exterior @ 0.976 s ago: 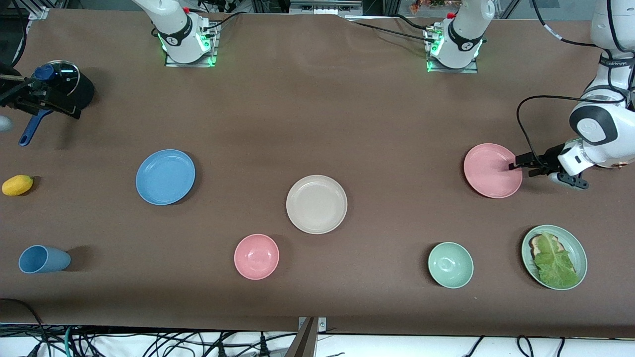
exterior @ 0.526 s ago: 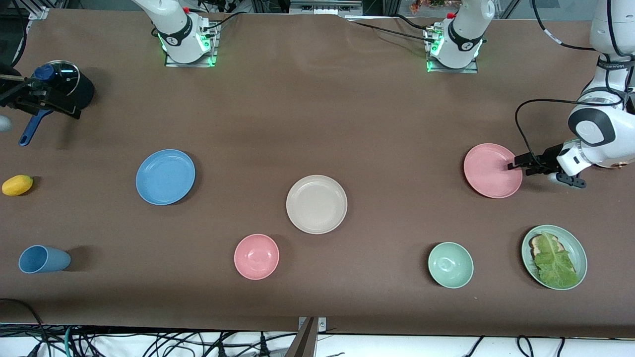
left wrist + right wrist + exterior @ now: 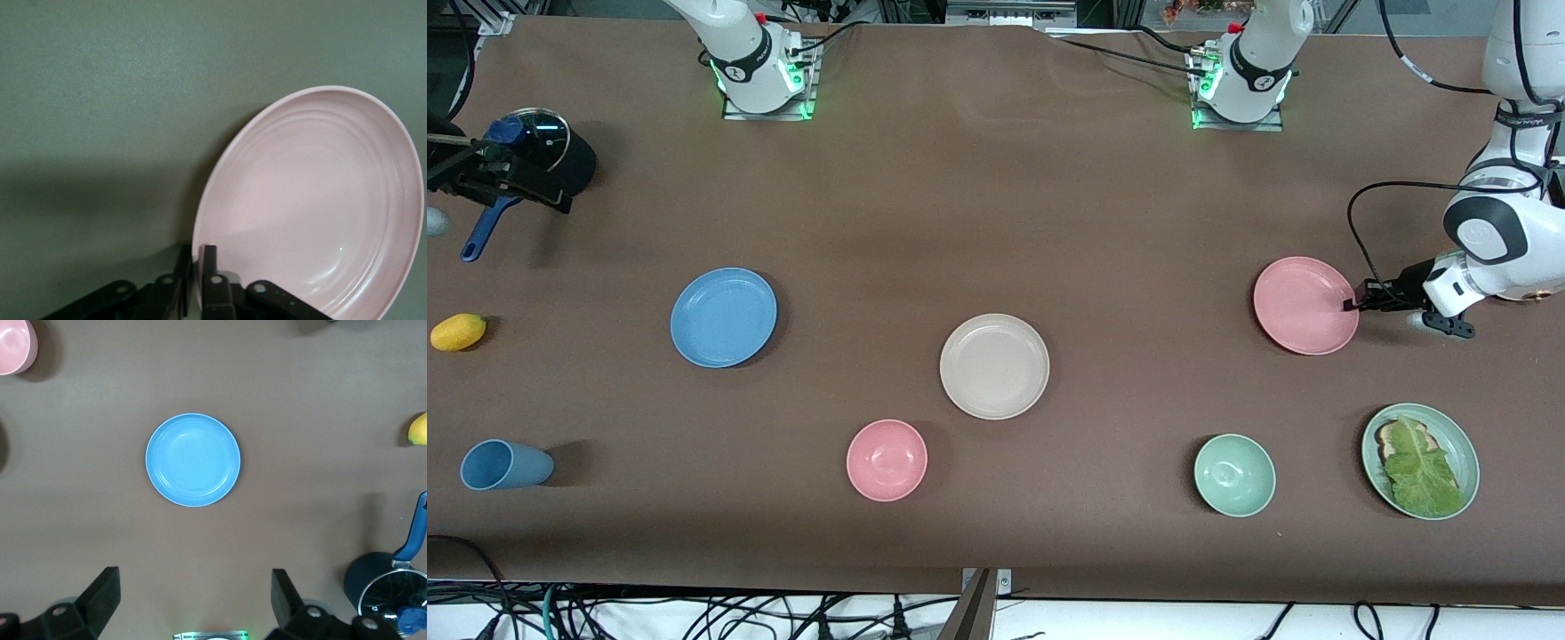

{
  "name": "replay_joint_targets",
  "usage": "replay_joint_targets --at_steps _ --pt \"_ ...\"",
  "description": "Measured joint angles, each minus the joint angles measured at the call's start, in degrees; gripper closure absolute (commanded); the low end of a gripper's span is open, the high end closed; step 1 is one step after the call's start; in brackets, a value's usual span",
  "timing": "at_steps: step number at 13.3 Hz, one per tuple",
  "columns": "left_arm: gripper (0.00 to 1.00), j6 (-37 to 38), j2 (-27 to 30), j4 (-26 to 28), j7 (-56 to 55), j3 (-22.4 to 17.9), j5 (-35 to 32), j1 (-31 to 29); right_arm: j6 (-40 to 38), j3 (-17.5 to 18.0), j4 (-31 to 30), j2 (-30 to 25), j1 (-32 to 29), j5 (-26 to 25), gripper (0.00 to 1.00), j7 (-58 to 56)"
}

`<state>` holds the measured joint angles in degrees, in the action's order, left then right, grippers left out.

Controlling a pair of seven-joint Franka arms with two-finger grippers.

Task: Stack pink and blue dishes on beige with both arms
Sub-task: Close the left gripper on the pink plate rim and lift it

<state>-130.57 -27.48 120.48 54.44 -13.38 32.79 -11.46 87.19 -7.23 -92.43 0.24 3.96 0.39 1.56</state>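
Here, left gripper [image 3: 1352,304] clenches one pink plate [image 3: 1303,305]; right gripper [image 3: 193,603] released above one blue plate [image 3: 193,459].

left tool [image 3: 1352,304]: clamped on pink plate [image 3: 1303,305] rim | beige plate [image 3: 994,365]: bare

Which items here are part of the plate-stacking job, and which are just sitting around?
Job:
pink plate, rim pinched by the shut left gripper
blue plate, under the open right gripper
beige plate

Lying about:
pink bowl
green bowl
lettuce plate
blue cup
pot
yellow fruit
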Motion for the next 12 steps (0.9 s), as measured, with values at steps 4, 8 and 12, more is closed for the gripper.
replay_joint_targets --at_steps 4,8,12 --pt "1.00 0.00 -0.19 -0.22 0.03 0.03 0.01 0.00 0.00 0.00 0.00 0.00 0.00 0.00 0.00 0.00" --pt "1.00 1.09 -0.21 -2.78 0.08 0.34 0.01 0.29 0.00 -0.02 0.00 0.00 0.00 0.00 0.00 0.00" --pt "1.00 7.81 -0.18 -8.39 0.05 0.45 -0.15 0.53 -0.02 -0.03 0.00 0.00 0.00 0.00 0.00 0.00"
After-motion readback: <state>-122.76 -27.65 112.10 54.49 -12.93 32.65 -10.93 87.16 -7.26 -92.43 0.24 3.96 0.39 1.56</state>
